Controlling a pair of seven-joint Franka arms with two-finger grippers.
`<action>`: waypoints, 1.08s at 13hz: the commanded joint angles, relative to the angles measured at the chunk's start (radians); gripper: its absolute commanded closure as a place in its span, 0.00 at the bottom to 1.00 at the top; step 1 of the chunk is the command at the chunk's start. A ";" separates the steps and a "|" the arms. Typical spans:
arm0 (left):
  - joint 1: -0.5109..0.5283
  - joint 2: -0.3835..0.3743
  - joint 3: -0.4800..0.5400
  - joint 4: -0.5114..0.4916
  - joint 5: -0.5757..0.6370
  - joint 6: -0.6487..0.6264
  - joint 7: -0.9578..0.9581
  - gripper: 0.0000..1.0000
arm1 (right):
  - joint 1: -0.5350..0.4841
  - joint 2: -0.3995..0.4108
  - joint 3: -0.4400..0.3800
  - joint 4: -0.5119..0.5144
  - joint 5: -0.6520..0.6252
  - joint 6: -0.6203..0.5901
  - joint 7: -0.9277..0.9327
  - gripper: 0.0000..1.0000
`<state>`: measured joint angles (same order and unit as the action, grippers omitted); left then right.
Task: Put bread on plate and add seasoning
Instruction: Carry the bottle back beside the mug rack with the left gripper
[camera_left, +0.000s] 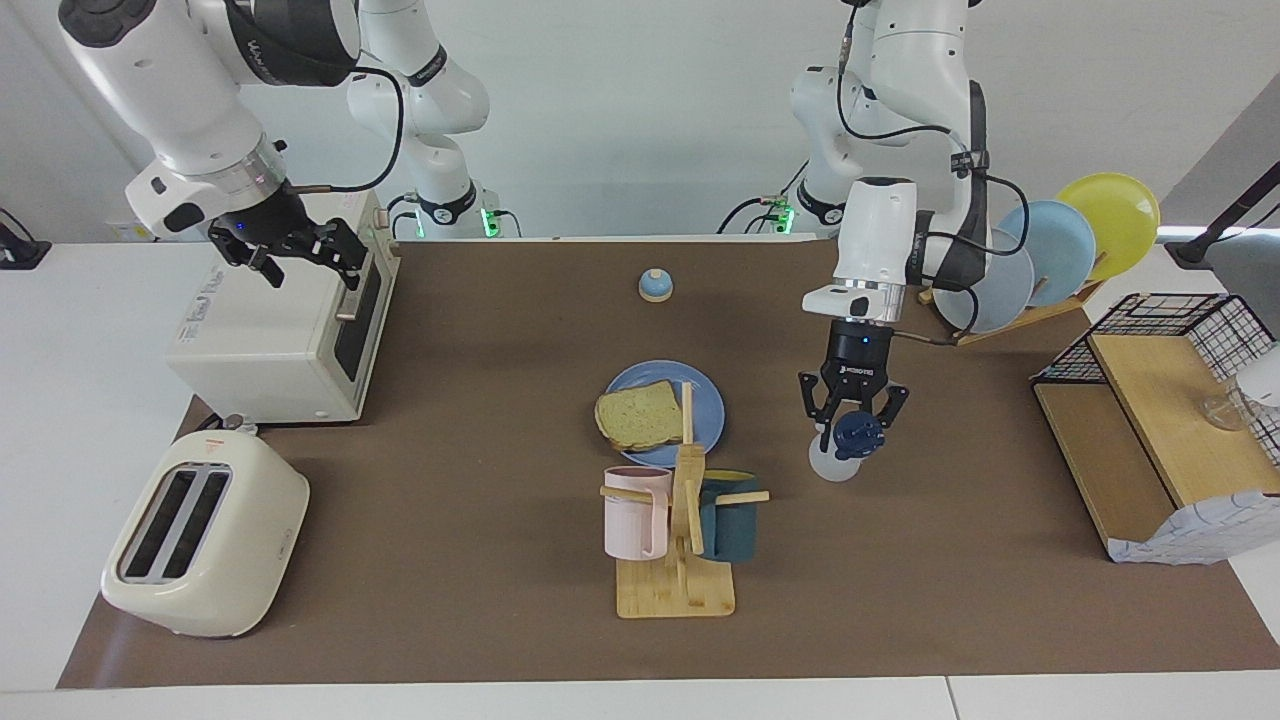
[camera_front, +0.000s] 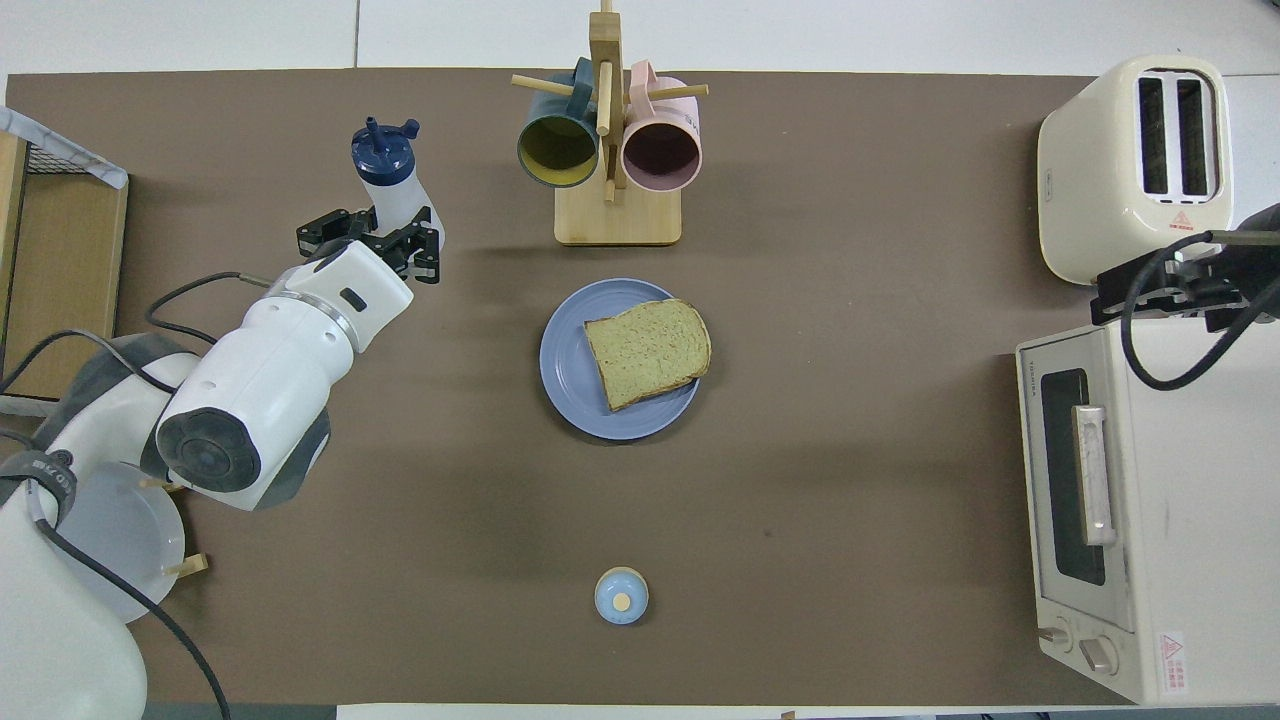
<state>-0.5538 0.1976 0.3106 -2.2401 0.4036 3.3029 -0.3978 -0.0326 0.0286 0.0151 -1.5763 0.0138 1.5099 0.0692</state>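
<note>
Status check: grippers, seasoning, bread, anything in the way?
Left gripper shut on seasoning, upright beside mug rack. Right gripper open, over oven. Bread plated. Nothing in the way.

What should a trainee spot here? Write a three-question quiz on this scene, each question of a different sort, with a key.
1. True or false: the bread lies on the plate.
2. What is the left gripper shut on? A) the bell B) the seasoning bottle C) the pink mug
3. Fill in: the right gripper hangs with open jaws over the ____.

Key
1. True.
2. B; the bottle stands upright in the jaws, beside the mug rack, toward the left arm's end of the table.
3. toaster oven.
</note>
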 joint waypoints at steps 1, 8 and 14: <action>0.035 0.090 -0.008 0.004 -0.011 0.180 -0.029 1.00 | -0.010 -0.019 0.003 -0.022 -0.002 0.003 -0.020 0.00; 0.064 0.241 -0.008 0.156 -0.029 0.202 -0.036 1.00 | -0.009 -0.019 0.003 -0.022 -0.002 0.003 -0.020 0.00; 0.086 0.404 -0.008 0.318 -0.058 0.202 -0.036 1.00 | -0.010 -0.019 0.003 -0.022 -0.002 0.003 -0.020 0.00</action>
<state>-0.4941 0.5645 0.3098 -1.9609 0.3481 3.4853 -0.4312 -0.0326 0.0286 0.0151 -1.5765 0.0138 1.5099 0.0692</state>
